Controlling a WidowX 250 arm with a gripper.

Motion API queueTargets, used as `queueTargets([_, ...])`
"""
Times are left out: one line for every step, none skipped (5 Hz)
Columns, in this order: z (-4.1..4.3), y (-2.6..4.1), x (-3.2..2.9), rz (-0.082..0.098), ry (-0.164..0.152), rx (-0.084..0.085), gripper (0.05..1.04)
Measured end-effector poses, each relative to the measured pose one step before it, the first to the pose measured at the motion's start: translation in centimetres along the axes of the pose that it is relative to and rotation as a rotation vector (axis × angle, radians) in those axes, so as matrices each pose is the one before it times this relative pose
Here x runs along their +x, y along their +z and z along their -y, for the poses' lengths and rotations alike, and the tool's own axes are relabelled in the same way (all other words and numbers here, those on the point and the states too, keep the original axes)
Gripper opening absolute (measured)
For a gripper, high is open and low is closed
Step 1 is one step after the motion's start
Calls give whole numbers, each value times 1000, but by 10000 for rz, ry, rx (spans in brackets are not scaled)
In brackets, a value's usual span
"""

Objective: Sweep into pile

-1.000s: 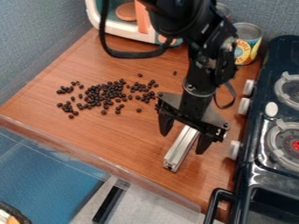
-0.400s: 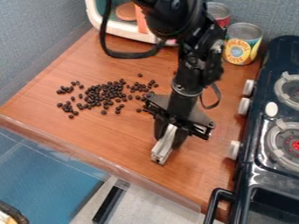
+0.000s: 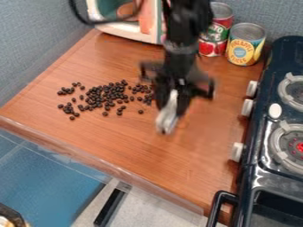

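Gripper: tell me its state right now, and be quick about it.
Gripper: closed on a silvery metal bar, whose free end sticks out below it.

Looks like a toy kitchen set up on a wood-grain table [image 3: 95,137] beneath the end effector [image 3: 172,105]. Has a stove [image 3: 254,177] with burners and knobs to its right, and a pineapple can [image 3: 246,51] beyond it. Cannot be pinned down further as home, lab or office.
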State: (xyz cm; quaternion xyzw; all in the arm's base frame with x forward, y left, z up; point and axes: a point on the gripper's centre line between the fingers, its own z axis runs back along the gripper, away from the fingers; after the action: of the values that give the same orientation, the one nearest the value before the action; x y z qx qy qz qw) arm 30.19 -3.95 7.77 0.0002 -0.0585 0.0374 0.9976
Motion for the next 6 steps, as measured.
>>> queueTargets([-2447,3120,428,567,1091,-541,358])
queueTargets([-2564,580,144,-3,1268,455,358])
queueTargets([-4152,476,599,-125,2557,654,358])
queueTargets([-1425,-141,388,-343,1218,281,358])
queueTargets([-2221,-1480,316,-513,1703,846,358])
queueTargets([-919,-477,134,-217,992,369,358])
